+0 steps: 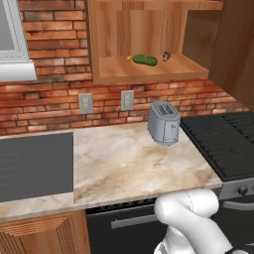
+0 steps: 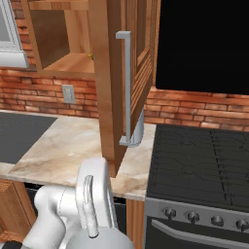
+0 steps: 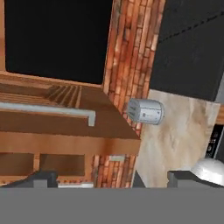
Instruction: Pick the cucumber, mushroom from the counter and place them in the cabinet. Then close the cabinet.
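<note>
Both the cucumber (image 1: 144, 60) and mushroom (image 1: 165, 56) are seen shelved, so the cabinet (image 3: 65, 124) door's handle (image 3: 48, 110), lying crosswise ahead of the wide-open gripper (image 3: 112, 178), is judged next.

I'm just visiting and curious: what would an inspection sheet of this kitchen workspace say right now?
Surface: marbled counter, nothing to pick left on it.
Job's things: cucumber and mushroom lie apart on the cabinet shelf; cabinet door stands open.
Clutter: toaster on the counter.
Fingers: gripper open, holding nothing, facing the door handle.
Cables: nothing seen.
Surroundings: brick wall, wall outlets, stove.
</note>
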